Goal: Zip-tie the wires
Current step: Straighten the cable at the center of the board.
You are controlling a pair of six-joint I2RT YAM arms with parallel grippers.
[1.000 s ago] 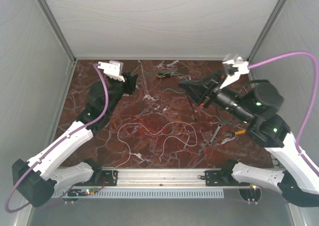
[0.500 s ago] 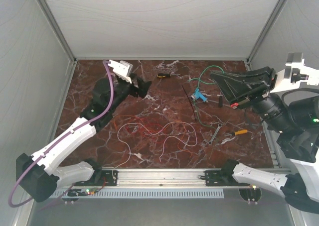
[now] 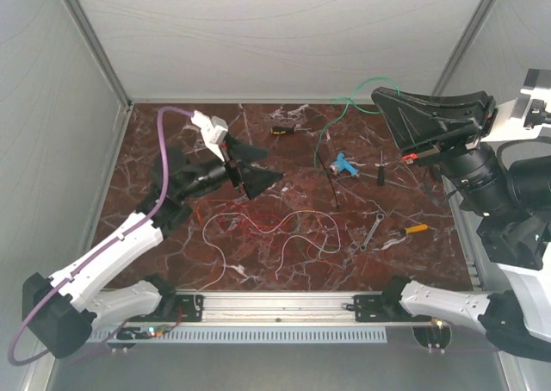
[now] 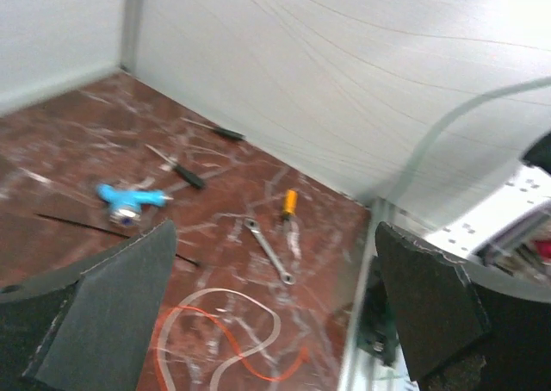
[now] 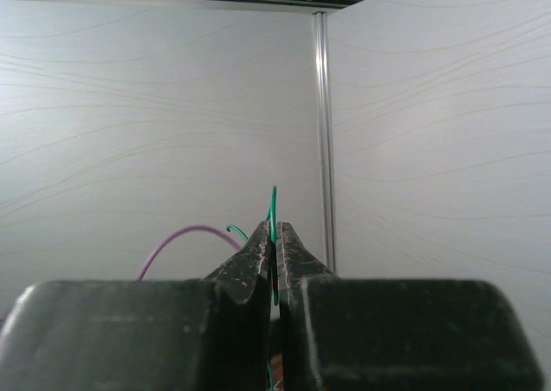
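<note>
The work looks to be at the gathering stage: nothing is bundled, and the zip tie is not in either gripper.

The left gripper (image 3: pixel 263 169) hangs over the table with its fingers spread wide and nothing between them. The wires (image 3: pixel 258 223) lie flat on the table just to its near side. They are white, red and orange strands, very thin, curling in loose open loops that cross one another and reach out to the gripper's right. They look limp and springy, so they will probably slip apart unless pinched where several cross.

The zip tie (image 3: pixel 332 189) lies further right of the left gripper and low to the left of the right one. It is a thin, straight black strip, flat on the table, untouched and apart from the loops.

A green wire (image 3: pixel 331 124) climbs from the table beside a small blue object (image 3: pixel 344 164) up to the right gripper (image 5: pixel 274 236). That gripper is raised high with its fingers pressed together, pinching the strand. The wrist view shows the green end poking up past the tips.

The next move seems to call for carrying the green wire down to the loops. The left gripper would then close on the strands so they form one bunch. After that, the tie has to be lifted off the table and threaded round the bunch, which needs a fine, low pinch.
</note>
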